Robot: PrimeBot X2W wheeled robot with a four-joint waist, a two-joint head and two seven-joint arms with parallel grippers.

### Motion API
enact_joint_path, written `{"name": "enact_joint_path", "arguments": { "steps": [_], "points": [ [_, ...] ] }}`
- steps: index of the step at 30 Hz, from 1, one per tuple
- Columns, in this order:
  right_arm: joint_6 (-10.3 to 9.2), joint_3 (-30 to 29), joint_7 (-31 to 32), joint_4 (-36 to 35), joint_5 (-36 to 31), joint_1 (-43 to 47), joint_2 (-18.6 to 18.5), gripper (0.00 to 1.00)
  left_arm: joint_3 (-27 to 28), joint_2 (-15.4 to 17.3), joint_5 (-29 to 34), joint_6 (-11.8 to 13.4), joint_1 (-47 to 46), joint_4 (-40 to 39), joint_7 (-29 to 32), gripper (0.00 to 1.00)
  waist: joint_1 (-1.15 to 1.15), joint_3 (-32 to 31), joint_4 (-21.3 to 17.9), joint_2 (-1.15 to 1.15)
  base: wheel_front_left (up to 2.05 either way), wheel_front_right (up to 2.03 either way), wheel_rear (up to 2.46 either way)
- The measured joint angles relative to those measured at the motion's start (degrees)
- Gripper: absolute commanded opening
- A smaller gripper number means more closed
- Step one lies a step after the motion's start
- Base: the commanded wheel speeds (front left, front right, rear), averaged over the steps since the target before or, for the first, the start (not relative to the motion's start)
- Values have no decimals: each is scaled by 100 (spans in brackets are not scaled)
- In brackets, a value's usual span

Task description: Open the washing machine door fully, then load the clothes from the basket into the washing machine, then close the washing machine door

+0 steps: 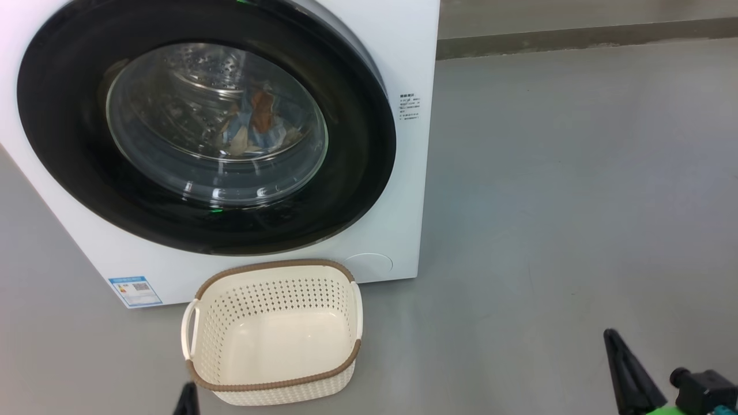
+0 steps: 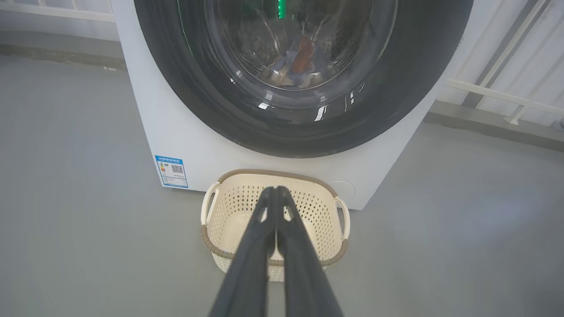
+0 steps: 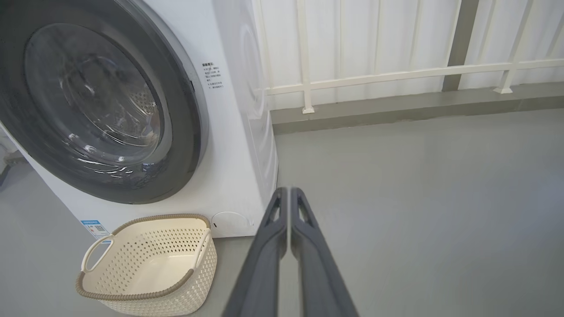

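The washing machine (image 1: 403, 69) stands white and boxy with its round black door (image 1: 69, 144) closed flat against the front. Through the glass window the clothes (image 1: 259, 124) lie inside the steel drum, blue with orange prints and some cream cloth. The cream basket (image 1: 271, 276) sits on the floor just before the machine and holds nothing. My left gripper (image 2: 276, 190) is shut with nothing in it, hovering above the basket (image 2: 326, 246). My right gripper (image 3: 289, 190) is shut on nothing too, off to the right of the machine (image 3: 229, 145) over bare floor; its fingers (image 1: 628, 369) show at the lower right of the head view.
Grey floor (image 1: 565, 190) spreads wide to the right of the machine. A white railing (image 3: 396, 75) on a low kerb runs behind it. A small blue label (image 1: 135, 291) sticks to the machine's lower left corner.
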Motion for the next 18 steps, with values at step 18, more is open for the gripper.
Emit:
{"name": "enact_joint_path", "arguments": {
  "steps": [18],
  "points": [
    [0,-11,261,210,934,79,129,0,45,-56,-900,-45,110,153,270,0,1,32,23,0,0,0,0]
  ]
}}
